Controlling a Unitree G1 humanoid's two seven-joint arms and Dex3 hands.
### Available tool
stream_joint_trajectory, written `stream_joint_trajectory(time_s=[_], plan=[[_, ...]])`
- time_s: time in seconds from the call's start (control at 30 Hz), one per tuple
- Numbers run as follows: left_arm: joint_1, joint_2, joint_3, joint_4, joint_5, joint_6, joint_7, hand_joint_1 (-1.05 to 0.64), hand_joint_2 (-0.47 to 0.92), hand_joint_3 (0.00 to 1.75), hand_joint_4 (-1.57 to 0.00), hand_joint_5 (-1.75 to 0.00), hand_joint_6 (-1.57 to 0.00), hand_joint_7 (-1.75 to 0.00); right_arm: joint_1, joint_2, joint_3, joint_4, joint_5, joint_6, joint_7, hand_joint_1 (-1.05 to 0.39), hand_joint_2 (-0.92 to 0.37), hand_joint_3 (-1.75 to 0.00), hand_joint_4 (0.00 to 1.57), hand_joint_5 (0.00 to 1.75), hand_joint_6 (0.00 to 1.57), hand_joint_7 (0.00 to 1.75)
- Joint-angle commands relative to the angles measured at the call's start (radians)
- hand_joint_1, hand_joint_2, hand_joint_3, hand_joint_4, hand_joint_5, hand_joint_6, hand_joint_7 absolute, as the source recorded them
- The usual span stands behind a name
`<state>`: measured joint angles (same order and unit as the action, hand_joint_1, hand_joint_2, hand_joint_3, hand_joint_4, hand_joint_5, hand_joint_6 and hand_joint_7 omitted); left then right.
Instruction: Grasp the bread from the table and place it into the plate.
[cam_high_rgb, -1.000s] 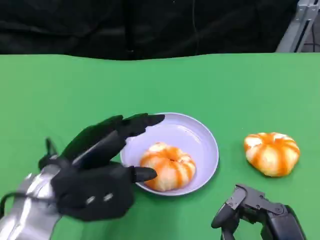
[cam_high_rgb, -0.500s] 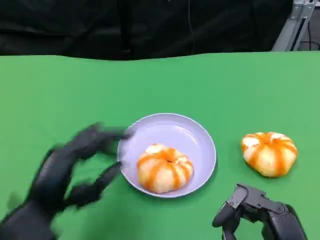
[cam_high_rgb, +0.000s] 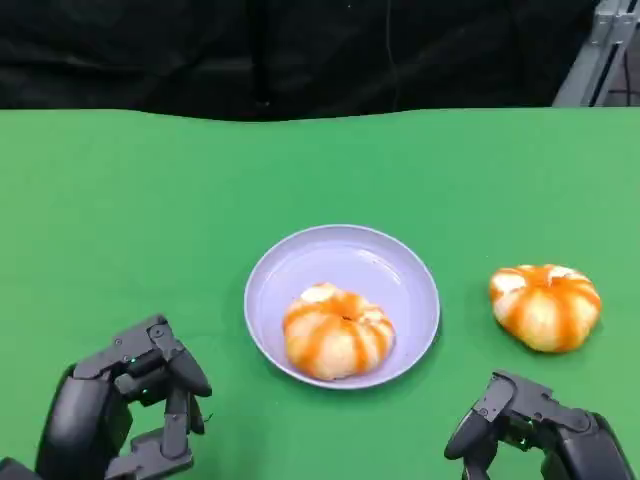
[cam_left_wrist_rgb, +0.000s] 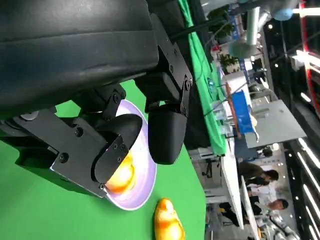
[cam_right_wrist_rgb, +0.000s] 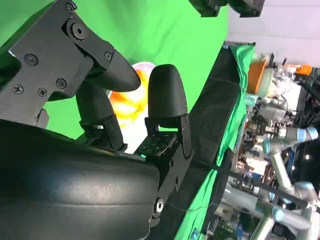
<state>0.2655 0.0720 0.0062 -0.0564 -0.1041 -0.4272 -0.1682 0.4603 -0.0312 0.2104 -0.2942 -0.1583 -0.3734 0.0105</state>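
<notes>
The left robot hand (cam_high_rgb: 125, 415) sits low over the green counter (cam_high_rgb: 120, 200), fingers loosely curled and holding nothing. Ahead of it and to its right stands the lavender plate (cam_high_rgb: 395, 262), which carries one bread (cam_high_rgb: 338, 331) on the side nearest the robot; this loaf touches the plate floor and lies apart from both hands. Further right, the second bread (cam_high_rgb: 545, 306) rests on the bare counter, well clear of the plate rim and just ahead of the right robot hand (cam_high_rgb: 535, 432), whose fingers are part-curled and hold nothing. The step in hand appears to be the grasp of this second bread. Procedure: spread the right robot hand fully, advance it over the loaf, and close on opposite flanks below the widest part; keep pressure light, since the loaf is likely soft. Lift clear before travelling left, and set it on the free far half of the plate. Both loaves are round, domed and pale, with orange-brown glazed stripes radiating from a central dimple.
</notes>
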Motion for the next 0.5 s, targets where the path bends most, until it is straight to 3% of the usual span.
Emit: stream_joint_trajectory(time_s=[0.03,0.5], plan=[[-0.013,0.014,0.014,0.027,-0.013,-0.03,-0.022,-0.04,0.35,1.46,-0.9,-1.74,-0.81,-1.61,0.007,-0.005,-0.004,-0.012,0.012,-0.004,0.002,-0.14,-0.25,-1.45,0.73,1.67,0.74,1.45],[0.001,0.006,0.005,0.029,-0.02,-0.033,-0.034,0.0,0.35,1.47,-0.88,-1.74,-0.83,-1.58,0.019,-0.009,-0.007,-0.018,0.018,0.0,0.011,-0.13,-0.28,-1.4,0.72,1.65,0.74,1.44]])
